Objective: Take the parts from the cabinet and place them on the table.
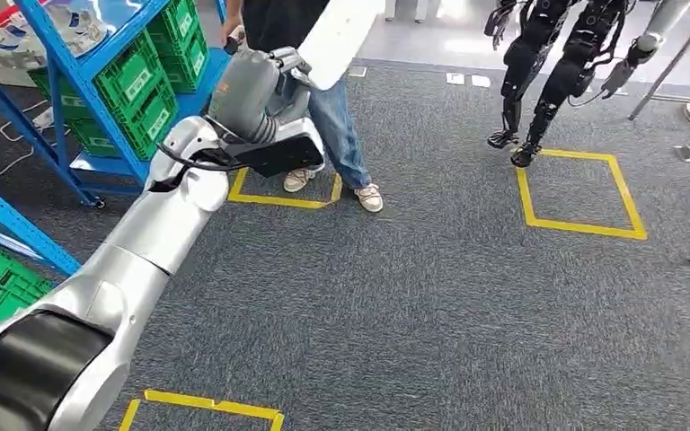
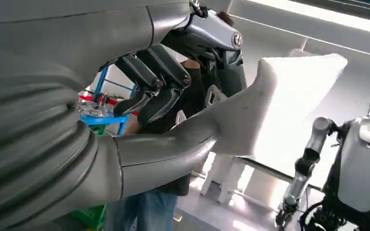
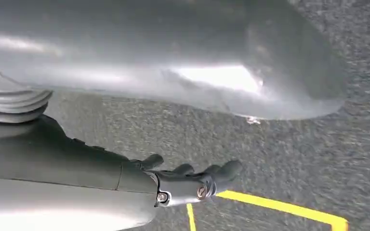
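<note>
In the head view the white part (image 1: 340,40) sits at the top centre of the frame, a flat, smooth, pale panel whose long axis tilts from lower left to upper right, its upper end running out past the top edge. The left hand (image 1: 289,65) holds it by the lower end, at the tip of the silver left arm (image 1: 157,233) that crosses from the lower left corner. In the left wrist view the part (image 2: 289,103) is a matte white wedge, narrow where the grey thumb (image 2: 173,147) lies along it and widening toward the right of the frame; dark fingers (image 2: 161,91) curl above it. A person in jeans (image 1: 337,126) stands just behind the part, beside blue shelving (image 1: 81,81) with green crates (image 1: 144,85) in the upper left. The right hand (image 3: 192,180) hangs over grey carpet (image 3: 289,159) with its fingers loosely curled and nothing in them.
</note>
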Controlling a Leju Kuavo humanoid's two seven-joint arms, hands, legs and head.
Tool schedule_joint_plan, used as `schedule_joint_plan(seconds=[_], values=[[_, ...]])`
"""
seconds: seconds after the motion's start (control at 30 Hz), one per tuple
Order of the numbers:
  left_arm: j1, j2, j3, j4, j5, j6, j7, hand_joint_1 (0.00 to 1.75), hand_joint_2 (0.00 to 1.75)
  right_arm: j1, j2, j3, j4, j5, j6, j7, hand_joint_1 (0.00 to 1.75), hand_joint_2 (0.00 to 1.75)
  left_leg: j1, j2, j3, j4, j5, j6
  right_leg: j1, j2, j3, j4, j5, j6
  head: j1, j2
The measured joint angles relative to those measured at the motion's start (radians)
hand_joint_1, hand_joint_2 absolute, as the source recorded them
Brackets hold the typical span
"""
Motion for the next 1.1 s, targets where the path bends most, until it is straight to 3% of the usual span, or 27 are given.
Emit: schedule_joint_plan(seconds=[0.03,0.07,0.1,0.13,0.2,0.23,0.27,0.33,0.37,0.4,0.43,0.5,0.53,0.57,0.6,0.63,0.7,0.73,0.77,0.8,0.83,0.87,0.9,0.97,1.03,1.07,1.1], values=[[-0.002,-0.011,0.000,0.000,0.000,-0.001,0.000,1.75,1.75,0.001,-0.002,-0.001,0.000,-0.004,0.000,-0.001,0.00,0.00,0.008,0.011,0.003,-0.014,0.009,0.010,0.001,0.004,0.000,0.000,0.000,0.005,0.000,0.000],[-0.004,-0.022,0.000,0.000,0.000,-0.002,0.000,1.75,1.75,0.002,-0.002,-0.002,0.000,-0.007,0.000,-0.001,0.00,0.00,0.009,0.022,0.006,-0.020,0.012,0.018,0.005,-0.038,-0.013,0.021,-0.018,0.006,0.004,0.000],[-0.009,-0.031,0.000,0.001,0.000,-0.004,0.000,1.75,1.75,0.000,-0.002,-0.002,0.000,-0.011,0.000,-0.001,0.00,0.00,0.009,0.031,0.005,-0.020,0.014,0.024,0.007,-0.070,-0.039,0.077,-0.052,0.009,0.010,0.000],[-0.011,-0.037,0.000,0.003,-0.003,-0.005,0.001,1.75,1.75,-0.002,-0.002,-0.002,0.000,-0.012,0.000,0.000,0.00,0.00,0.006,0.040,0.004,-0.019,0.014,0.025,0.007,-0.087,-0.075,0.155,-0.089,0.012,0.011,0.000],[-0.009,-0.048,0.000,0.008,-0.004,-0.007,0.001,1.75,1.75,-0.003,-0.002,-0.002,0.000,-0.013,0.000,0.000,0.00,0.00,0.001,0.065,0.002,-0.018,0.012,0.028,0.007,-0.098,-0.145,0.305,-0.142,0.015,0.012,0.000],[-0.008,-0.055,-0.001,0.012,-0.005,-0.007,0.000,1.75,1.75,-0.002,-0.002,-0.003,0.000,-0.013,0.000,0.000,0.00,0.00,0.000,0.077,0.002,-0.017,0.012,0.029,0.007,-0.099,-0.149,0.315,-0.136,0.016,0.013,0.000],[-0.008,-0.057,-0.002,0.014,-0.005,-0.007,0.000,1.75,1.75,-0.001,-0.002,-0.003,0.000,-0.013,0.000,0.000,0.00,0.00,0.000,0.087,0.002,-0.016,0.011,0.028,0.007,-0.101,-0.128,0.274,-0.110,0.015,0.013,0.000],[-0.012,-0.065,-0.002,0.016,-0.005,-0.007,0.002,1.75,1.75,-0.001,-0.003,-0.003,0.000,-0.013,0.000,0.000,0.00,0.00,0.000,0.106,0.002,-0.012,0.007,0.024,0.007,-0.121,-0.028,0.095,-0.034,0.012,0.014,0.000],[-0.015,-0.067,-0.002,0.016,-0.005,-0.007,0.002,1.75,1.75,-0.002,-0.003,-0.003,0.000,-0.013,0.000,0.000,0.00,0.00,-0.002,0.114,0.002,-0.007,0.003,0.018,0.009,-0.158,0.016,0.011,-0.025,0.010,0.014,0.000],[-0.017,-0.066,-0.002,0.016,-0.004,-0.007,0.002,1.75,1.75,-0.003,-0.003,-0.003,0.000,-0.013,0.000,0.000,0.00,0.00,-0.010,0.120,-0.002,-0.003,-0.002,0.012,0.016,-0.155,0.020,0.007,-0.026,0.001,0.014,0.000],[-0.017,-0.068,-0.002,0.018,-0.004,-0.007,0.001,1.75,1.75,-0.003,-0.003,-0.003,0.000,-0.013,0.000,0.000,0.00,0.00,-0.009,0.123,-0.001,-0.006,-0.002,0.007,0.018,-0.146,0.018,0.009,-0.025,-0.008,0.011,0.000],[-0.016,-0.074,-0.003,0.019,-0.005,-0.007,0.000,1.75,1.75,0.000,-0.003,-0.003,0.000,-0.013,0.000,0.000,0.00,0.00,-0.008,0.136,0.004,-0.011,-0.001,-0.001,0.020,-0.131,0.013,0.009,-0.024,-0.016,0.011,0.000],[-0.018,-0.077,-0.003,0.018,-0.005,-0.007,0.001,1.75,1.75,0.000,-0.003,-0.004,0.000,-0.013,0.000,0.000,0.00,0.00,-0.011,0.142,0.004,-0.009,-0.005,-0.007,0.012,-0.124,0.017,0.002,-0.019,-0.024,0.010,0.000],[-0.018,-0.076,-0.003,0.019,-0.005,-0.007,0.001,1.75,1.75,0.001,-0.003,-0.004,0.000,-0.013,0.000,0.000,0.00,0.00,-0.004,0.116,-0.004,0.008,-0.018,-0.013,0.010,-0.120,0.019,-0.001,-0.016,-0.029,0.011,0.000],[-0.020,-0.075,-0.003,0.019,-0.005,-0.007,0.001,1.75,1.75,0.000,-0.003,-0.004,0.000,-0.013,0.000,0.000,0.00,0.00,-0.002,0.085,-0.025,0.056,-0.051,-0.016,0.008,-0.115,0.019,-0.001,-0.015,-0.036,0.006,0.000],[-0.019,-0.071,-0.003,0.021,-0.004,-0.007,0.001,1.75,1.75,-0.002,-0.004,-0.004,0.000,-0.013,0.000,0.000,0.00,0.00,-0.001,0.068,-0.059,0.133,-0.091,-0.020,0.008,-0.106,0.018,-0.001,-0.015,-0.038,0.004,0.000],[-0.013,-0.069,-0.003,0.026,-0.005,-0.007,0.001,1.75,1.75,-0.002,-0.004,-0.004,0.000,-0.013,0.000,0.002,0.00,0.00,0.000,0.058,-0.131,0.282,-0.146,-0.023,0.009,-0.088,0.018,-0.001,-0.015,-0.040,0.004,0.000],[-0.010,-0.069,-0.003,0.029,-0.005,-0.008,0.002,1.75,1.75,-0.001,-0.004,-0.005,0.000,-0.014,0.000,0.005,0.00,0.00,0.000,0.057,-0.146,0.306,-0.141,-0.022,0.009,-0.078,0.019,0.000,-0.015,-0.040,0.002,0.000],[-0.010,-0.072,-0.003,0.033,-0.005,-0.009,0.005,1.75,1.75,0.001,-0.004,-0.006,0.000,-0.016,-0.001,0.007,0.00,0.00,0.000,0.056,-0.136,0.278,-0.112,-0.020,0.009,-0.067,0.018,0.001,-0.015,-0.040,0.002,0.000],[-0.010,-0.077,-0.003,0.034,-0.005,-0.010,0.005,1.75,1.75,0.001,-0.004,-0.008,0.000,-0.018,-0.002,0.009,0.00,0.00,0.001,0.054,-0.108,0.213,-0.070,-0.016,0.009,-0.058,0.018,0.003,-0.015,-0.039,0.001,0.000],[-0.013,-0.081,-0.003,0.034,-0.005,-0.010,0.005,1.75,1.75,0.000,-0.004,-0.010,0.000,-0.022,-0.003,0.009,0.00,0.00,0.001,0.043,-0.064,0.120,-0.020,-0.013,0.009,-0.048,0.019,0.006,-0.016,-0.038,0.000,0.000],[-0.018,-0.087,-0.003,0.036,-0.005,-0.010,0.005,1.75,1.75,0.000,-0.004,-0.011,0.000,-0.023,-0.005,0.011,0.00,0.00,0.003,0.017,-0.026,0.037,0.016,-0.010,0.008,-0.040,0.018,0.008,-0.017,-0.035,0.000,0.000],[-0.023,-0.088,-0.003,0.040,-0.004,-0.016,0.004,1.75,1.75,-0.002,-0.004,-0.011,0.000,-0.024,-0.006,0.013,0.00,0.00,0.004,-0.016,-0.010,0.006,0.000,-0.008,0.013,-0.033,0.012,0.012,-0.018,-0.027,0.000,0.000],[-0.025,-0.101,-0.004,0.045,-0.003,-0.021,-0.002,1.75,1.75,-0.002,-0.004,-0.015,0.000,-0.028,-0.010,0.015,0.00,0.00,-0.001,-0.002,-0.009,0.003,0.004,-0.003,0.005,-0.016,0.004,0.009,-0.010,-0.013,0.000,0.000],[-0.026,-0.120,-0.006,0.053,-0.003,-0.027,-0.003,1.75,1.75,0.004,-0.004,-0.020,0.000,-0.030,-0.011,0.020,0.00,0.00,-0.002,0.012,-0.007,-0.006,0.011,0.012,0.003,0.000,0.004,0.000,-0.003,0.003,0.000,0.000],[-0.027,-0.132,-0.006,0.056,-0.003,-0.027,-0.005,1.75,1.75,0.007,-0.006,-0.021,0.000,-0.031,-0.012,0.019,0.00,0.00,0.004,0.027,-0.002,-0.017,0.019,0.022,0.001,-0.022,-0.002,0.010,-0.011,0.004,0.001,0.000],[-0.029,-0.139,-0.006,0.059,-0.003,-0.027,-0.005,1.75,1.75,0.006,-0.006,-0.022,0.000,-0.033,-0.013,0.018,0.00,0.00,0.003,0.033,-0.001,-0.022,0.022,0.029,0.008,-0.060,-0.016,0.038,-0.033,0.007,0.009,0.000]])
